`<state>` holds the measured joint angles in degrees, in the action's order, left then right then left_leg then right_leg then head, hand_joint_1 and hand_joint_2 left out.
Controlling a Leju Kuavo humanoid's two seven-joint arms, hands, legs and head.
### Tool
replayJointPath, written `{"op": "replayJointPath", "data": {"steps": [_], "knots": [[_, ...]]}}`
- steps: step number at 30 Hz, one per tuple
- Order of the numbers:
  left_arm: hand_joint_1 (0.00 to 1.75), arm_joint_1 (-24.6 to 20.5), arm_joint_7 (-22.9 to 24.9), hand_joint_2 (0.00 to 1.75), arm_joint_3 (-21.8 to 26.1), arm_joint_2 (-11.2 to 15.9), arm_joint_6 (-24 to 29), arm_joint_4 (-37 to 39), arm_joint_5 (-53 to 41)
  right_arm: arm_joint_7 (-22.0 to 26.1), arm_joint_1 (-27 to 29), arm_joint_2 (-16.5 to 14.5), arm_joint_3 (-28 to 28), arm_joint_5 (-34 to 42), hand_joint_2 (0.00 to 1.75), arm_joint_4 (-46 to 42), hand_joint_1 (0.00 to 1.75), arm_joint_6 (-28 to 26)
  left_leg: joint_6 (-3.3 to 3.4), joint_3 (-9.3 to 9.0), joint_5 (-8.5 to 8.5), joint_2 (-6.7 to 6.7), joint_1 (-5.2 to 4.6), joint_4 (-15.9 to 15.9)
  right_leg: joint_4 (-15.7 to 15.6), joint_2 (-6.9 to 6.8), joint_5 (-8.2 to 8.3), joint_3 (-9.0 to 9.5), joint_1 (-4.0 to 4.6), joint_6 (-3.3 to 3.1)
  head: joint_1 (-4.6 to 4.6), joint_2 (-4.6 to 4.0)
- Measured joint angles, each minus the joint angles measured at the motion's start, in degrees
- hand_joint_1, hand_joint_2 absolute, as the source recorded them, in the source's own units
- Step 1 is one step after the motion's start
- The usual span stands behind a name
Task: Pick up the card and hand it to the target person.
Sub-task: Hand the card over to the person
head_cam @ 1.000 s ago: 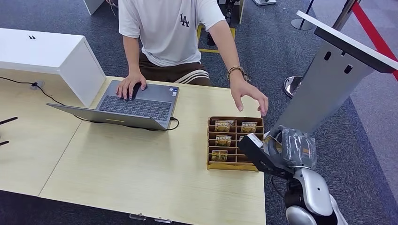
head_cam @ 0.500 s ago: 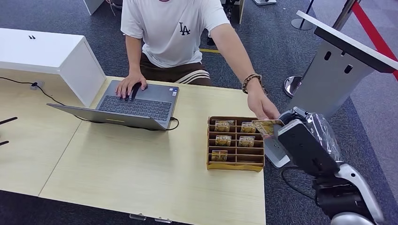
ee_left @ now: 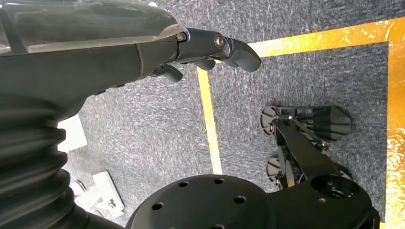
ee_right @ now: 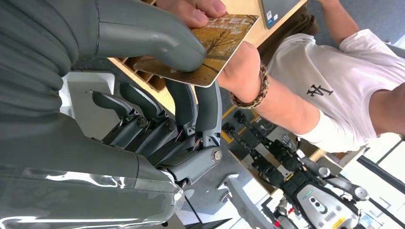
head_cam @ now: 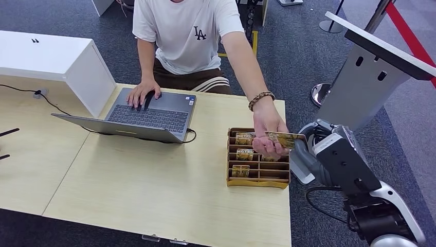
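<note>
Now the person's hand (head_cam: 268, 135) has reached the card (head_cam: 284, 139), which the right robot hand (head_cam: 316, 154) pinches level for taking.

right arm raised and reaching forward, silver forearm angled up. right hand (head_cam: 313, 152) pinches the card (head_cam: 282, 139) between thick thumb (ee_right: 157, 40) and two darker fingers (ee_right: 197, 102); other fingers curled below. left hand (ee_left: 191, 47) hangs toward the floor, fingers loosely bent, holding nothing.

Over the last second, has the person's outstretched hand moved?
Yes. The person's hand has come in from beyond the card box to over its far rows, gripping the card.
</note>
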<state>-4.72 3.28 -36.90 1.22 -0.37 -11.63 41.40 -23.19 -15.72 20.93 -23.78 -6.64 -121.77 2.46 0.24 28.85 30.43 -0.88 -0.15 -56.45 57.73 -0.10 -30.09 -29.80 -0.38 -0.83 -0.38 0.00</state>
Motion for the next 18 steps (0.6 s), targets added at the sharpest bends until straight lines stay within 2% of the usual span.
{"op": "replayJointPath", "data": {"steps": [3,5,6,7,9,10,18], "knots": [[0.0,0.0,-0.25,1.75,-0.34,0.15,-0.65,0.0,0.0,-0.02,0.0,0.2,-0.09,0.0,1.75,-0.04,1.54,-0.17,0.0,0.01,0.0,0.0,0.0,0.0,0.0,0.0,0.0,-0.01,0.0,0.0,0.01,0.0],[0.0,-0.01,-0.43,1.75,-0.56,0.27,-1.23,0.0,-0.03,-0.02,0.0,0.33,-0.14,0.0,1.75,-0.04,1.14,-0.29,0.0,0.01,0.0,-0.01,0.0,0.0,0.0,0.0,0.0,-0.01,0.0,0.0,0.02,0.0],[0.0,-0.01,-0.49,1.75,-0.67,0.33,-1.52,0.0,-0.08,-0.01,0.0,0.4,-0.15,0.0,1.75,-0.04,0.76,-0.34,0.0,0.01,0.0,-0.01,0.0,0.0,0.0,0.0,0.0,-0.01,0.0,0.0,0.01,0.0],[0.0,-0.01,-0.59,1.31,-0.76,0.37,-1.75,0.0,-0.13,0.03,0.0,0.47,-0.15,0.0,1.75,-0.04,0.39,-0.4,0.0,0.01,0.0,-0.01,0.0,0.0,0.0,0.0,0.0,-0.01,0.0,0.0,0.01,0.0],[0.0,-0.03,-0.85,0.44,-0.91,0.42,-2.07,-0.01,-0.2,0.2,0.0,0.54,-0.15,-0.01,1.75,-0.04,0.0,-0.52,0.0,0.01,0.0,-0.01,0.0,0.0,0.0,0.0,0.0,-0.02,0.0,0.0,0.01,0.0],[0.0,-0.04,-0.96,0.0,-1.02,0.44,-2.12,-0.01,-0.2,0.32,0.0,0.56,-0.15,-0.01,1.75,-0.04,0.0,-0.57,0.0,0.01,0.0,0.0,0.0,0.0,0.0,0.0,0.0,-0.02,0.0,0.0,0.01,0.0],[0.0,-0.07,-0.88,0.0,-1.55,0.52,-1.03,0.0,-0.06,0.54,0.02,0.78,-0.12,0.03,1.75,-0.07,0.0,-0.85,0.0,-0.02,0.0,0.0,0.0,0.0,0.0,0.0,0.0,-0.01,0.0,0.0,0.01,0.0]]}}
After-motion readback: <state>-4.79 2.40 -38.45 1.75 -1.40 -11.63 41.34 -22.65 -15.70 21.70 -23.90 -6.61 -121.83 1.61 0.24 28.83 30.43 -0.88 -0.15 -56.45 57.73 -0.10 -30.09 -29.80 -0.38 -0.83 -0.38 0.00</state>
